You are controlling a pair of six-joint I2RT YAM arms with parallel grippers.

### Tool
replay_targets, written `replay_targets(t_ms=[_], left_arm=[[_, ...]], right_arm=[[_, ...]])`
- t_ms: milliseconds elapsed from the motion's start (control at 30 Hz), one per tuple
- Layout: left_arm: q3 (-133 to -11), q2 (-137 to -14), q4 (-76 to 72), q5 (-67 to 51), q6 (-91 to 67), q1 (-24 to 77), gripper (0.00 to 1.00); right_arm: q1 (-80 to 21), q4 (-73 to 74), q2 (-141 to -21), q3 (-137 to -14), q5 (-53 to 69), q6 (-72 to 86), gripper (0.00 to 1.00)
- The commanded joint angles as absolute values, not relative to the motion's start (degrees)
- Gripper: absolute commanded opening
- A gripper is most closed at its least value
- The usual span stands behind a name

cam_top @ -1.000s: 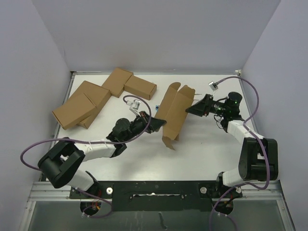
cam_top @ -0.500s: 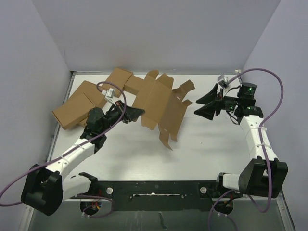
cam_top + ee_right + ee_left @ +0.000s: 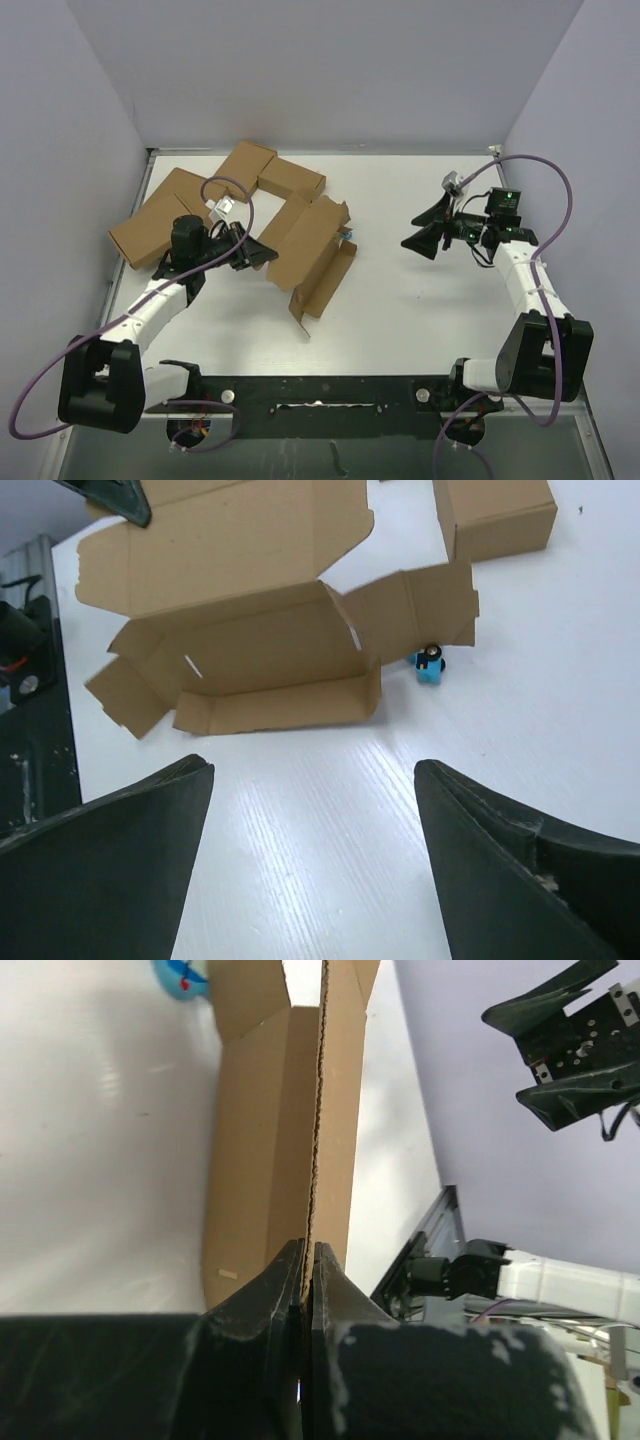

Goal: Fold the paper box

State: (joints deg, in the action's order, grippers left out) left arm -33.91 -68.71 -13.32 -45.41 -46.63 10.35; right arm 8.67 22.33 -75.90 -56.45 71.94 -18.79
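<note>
The paper box [image 3: 316, 258] is a brown die-cut sheet with flaps, lying partly unfolded in the middle of the table. My left gripper [image 3: 262, 252] is shut on its left edge. In the left wrist view the thin cardboard edge [image 3: 318, 1140] runs straight up from between the pressed fingertips of that gripper [image 3: 308, 1260]. My right gripper [image 3: 425, 228] hangs open to the right of the box, apart from it. Seen from the right wrist, the box [image 3: 240, 650] lies beyond the gripper [image 3: 312, 770], and only bare table shows between its wide fingers.
A cluster of closed brown cartons [image 3: 190, 210] lies at the back left, close behind the box; one carton [image 3: 495, 515] shows in the right wrist view. A small blue object [image 3: 347, 234] [image 3: 430, 666] sits by the box's far flap. The walls stand close on both sides.
The left arm swung left and drew the box with it toward the cartons. The right gripper came away from the box's right flap, moved right and opened wider.
</note>
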Motion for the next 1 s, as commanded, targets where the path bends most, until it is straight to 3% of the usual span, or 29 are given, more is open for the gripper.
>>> replay_targets(t_ms=[0, 167, 200, 433, 967], left_arm=[[-38.9, -65.5, 0.0, -41.2, -34.4, 10.1, 0.00], [-40.4, -64.7, 6.1, -36.2, -30.7, 10.0, 0.00], [-40.7, -64.7, 7.3, -34.8, -29.9, 10.0, 0.00], [-42.3, -64.5, 12.1, -31.2, -26.6, 10.3, 0.00], [-36.0, -56.4, -2.0, -33.2, -17.0, 19.1, 0.00]], right_arm=[[8.7, 16.6, -74.1, -52.8, 69.4, -24.9, 0.86], [8.5, 16.6, -75.5, -52.1, 69.4, -26.6, 0.94], [8.4, 16.4, -75.9, -51.9, 69.4, -26.6, 1.00], [6.4, 10.9, -79.5, -48.2, 71.4, -26.9, 0.98], [1.4, 32.1, -98.2, -62.8, 64.4, -29.1, 0.99]])
